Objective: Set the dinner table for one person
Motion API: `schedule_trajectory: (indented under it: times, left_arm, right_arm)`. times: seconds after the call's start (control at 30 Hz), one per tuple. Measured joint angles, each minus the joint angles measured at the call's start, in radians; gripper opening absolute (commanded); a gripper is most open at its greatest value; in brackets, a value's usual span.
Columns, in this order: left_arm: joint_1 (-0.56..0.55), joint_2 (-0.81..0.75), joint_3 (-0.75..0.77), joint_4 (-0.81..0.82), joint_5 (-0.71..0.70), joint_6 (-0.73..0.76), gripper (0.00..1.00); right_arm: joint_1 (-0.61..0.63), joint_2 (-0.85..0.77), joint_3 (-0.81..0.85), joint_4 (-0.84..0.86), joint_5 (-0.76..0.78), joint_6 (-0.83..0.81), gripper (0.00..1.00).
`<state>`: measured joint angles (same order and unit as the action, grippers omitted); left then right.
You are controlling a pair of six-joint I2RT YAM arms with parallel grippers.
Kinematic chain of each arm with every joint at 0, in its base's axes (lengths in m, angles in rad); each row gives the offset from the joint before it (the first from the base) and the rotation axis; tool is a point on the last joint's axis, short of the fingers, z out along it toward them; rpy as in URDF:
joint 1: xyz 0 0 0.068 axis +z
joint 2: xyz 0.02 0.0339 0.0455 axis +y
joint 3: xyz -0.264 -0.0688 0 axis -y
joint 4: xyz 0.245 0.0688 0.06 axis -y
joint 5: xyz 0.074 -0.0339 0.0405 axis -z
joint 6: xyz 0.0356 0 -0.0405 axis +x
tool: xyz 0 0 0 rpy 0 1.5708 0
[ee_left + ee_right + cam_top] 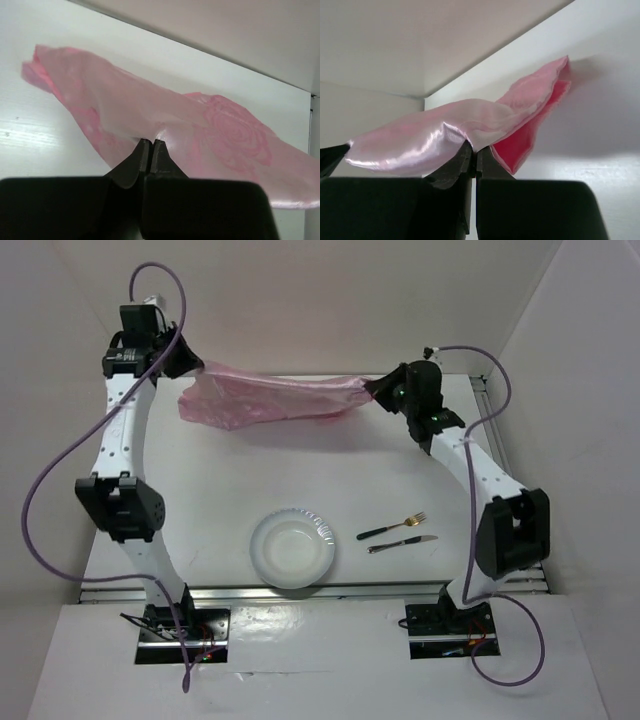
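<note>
Dinner table [220, 460], plate [291, 548], fork and knife from above; left gripper [151, 142], right gripper [472, 147] tight on cloth [150, 110].

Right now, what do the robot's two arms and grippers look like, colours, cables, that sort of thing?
Both the left arm and right arm have white links joined by bulky black joint housings. A purple cable loops loosely along each. The left gripper and right gripper are matte black, with fingers tapering to narrow tips.
</note>
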<state>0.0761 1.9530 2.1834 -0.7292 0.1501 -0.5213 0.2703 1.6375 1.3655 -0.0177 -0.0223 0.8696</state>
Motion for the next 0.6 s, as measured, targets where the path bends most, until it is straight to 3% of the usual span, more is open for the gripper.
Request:
schedule_trajectory:
  times: [0.1, 0.13, 0.23, 0.27, 0.3, 0.43, 0.6]
  left_arm:
    - [-0.001, -0.167, -0.134, 0.005, -0.010, 0.029, 0.00]
    - [-0.002, -0.223, -0.208, 0.014, -0.011, 0.032, 0.22]
    - [-0.007, -0.363, -0.478, 0.016, -0.024, 0.044, 0.56]
    - [-0.007, -0.382, -0.560, 0.002, -0.040, 0.046, 0.77]
    - [-0.005, -0.380, -0.645, -0.017, -0.070, 0.031, 0.83]
    - [0.003, -0.286, -0.719, -0.097, -0.142, 0.016, 0.86]
    - [0.009, -0.301, -0.773, -0.095, -0.167, -0.024, 0.70]
  right_arm:
    - [0.000, -0.145, -0.122, 0.015, 0.000, -0.016, 0.00]
    - [0.000, -0.187, -0.173, 0.021, -0.003, -0.020, 0.00]
    - [0.002, -0.278, -0.328, 0.018, -0.025, -0.035, 0.00]
    - [0.002, -0.291, -0.375, 0.013, -0.028, -0.043, 0.00]
    - [0.002, -0.297, -0.421, 0.002, -0.035, -0.051, 0.00]
    - [0.002, -0.295, -0.562, -0.074, -0.052, -0.071, 0.00]
    - [0.002, -0.296, -0.598, -0.124, -0.061, -0.088, 0.00]
